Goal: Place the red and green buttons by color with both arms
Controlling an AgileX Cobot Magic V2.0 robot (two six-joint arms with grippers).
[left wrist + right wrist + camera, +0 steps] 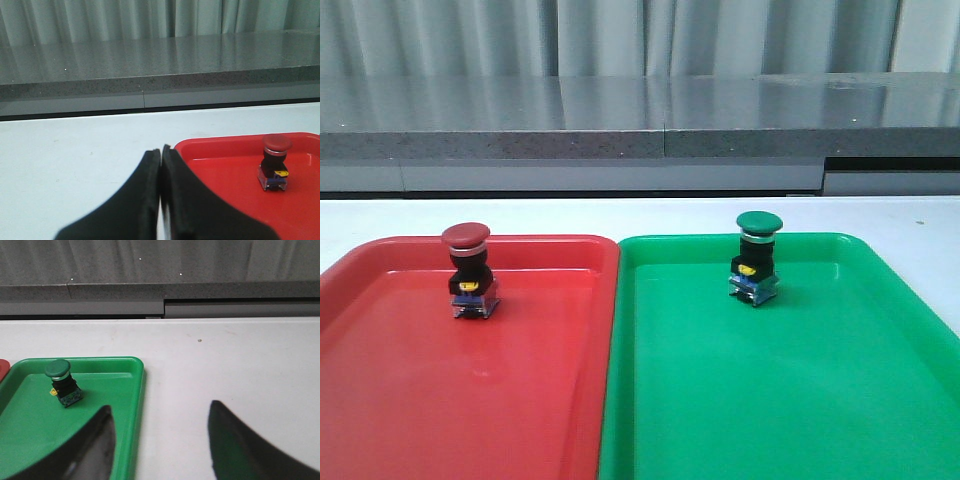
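Observation:
The red button stands upright in the far left part of the red tray. The green button stands upright in the far part of the green tray. Neither gripper shows in the front view. In the left wrist view my left gripper is shut and empty, at the red tray's corner, apart from the red button. In the right wrist view my right gripper is open and empty, straddling the green tray's edge, apart from the green button.
Both trays lie side by side on a white table. A grey counter ledge with curtains behind runs along the table's far edge. Bare white table lies beside the green tray.

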